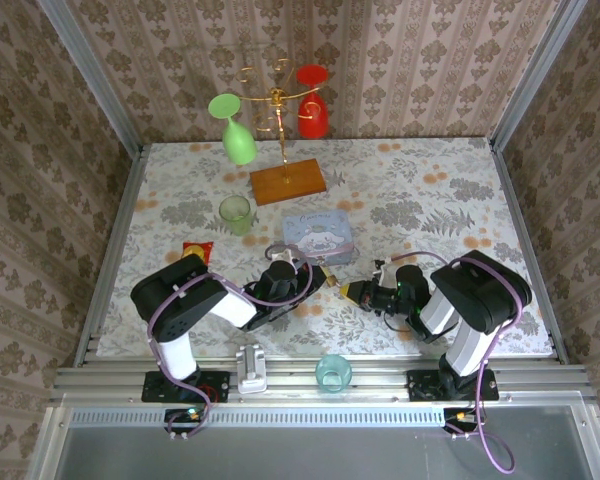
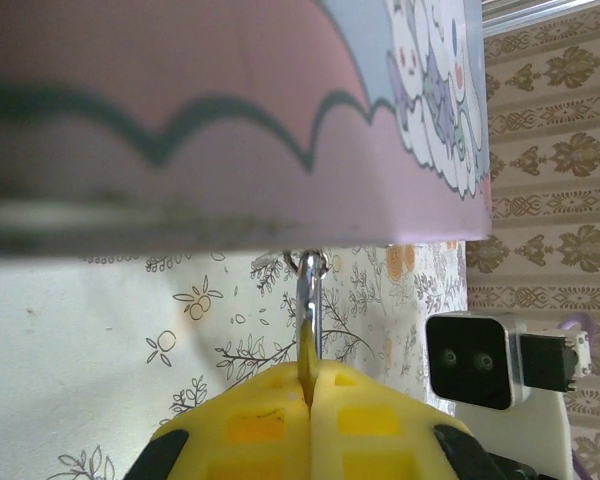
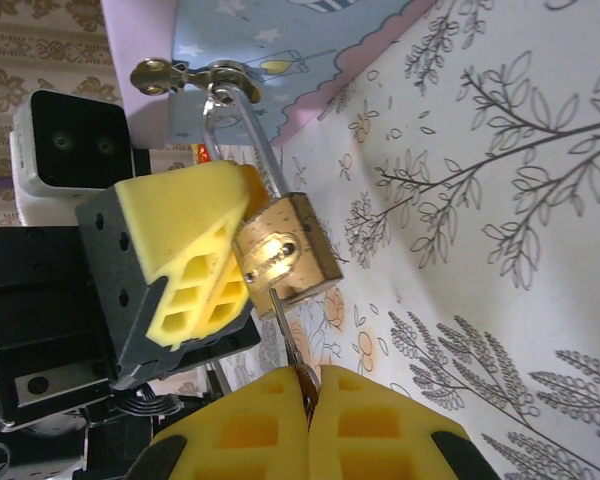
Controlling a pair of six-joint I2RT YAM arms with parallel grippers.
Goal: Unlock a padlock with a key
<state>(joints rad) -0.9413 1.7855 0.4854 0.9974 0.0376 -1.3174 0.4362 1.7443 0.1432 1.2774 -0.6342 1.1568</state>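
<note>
Padlock (image 3: 285, 255), small squarish brass with silvery shackle (image 3: 263, 158), is hanging on the clasp (image 3: 180, 72) of a pale blue tin (image 3: 310, 30), left gripper (image 2: 308, 375) clamping its shackle. Right gripper (image 3: 305, 400) is pinching the thin dark key (image 3: 285, 325), tip touching the lock; aligning squarely before pushing seems best.

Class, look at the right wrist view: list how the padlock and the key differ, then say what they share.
The padlock is a chunky brass block with a silvery shackle; the key is a thin grey sliver. The padlock sits in the left gripper; the key is pinched by the right gripper. The padlock's shackle hooks through the hasp of the tin; the key hangs on nothing. Both are metal, both gripped.
</note>
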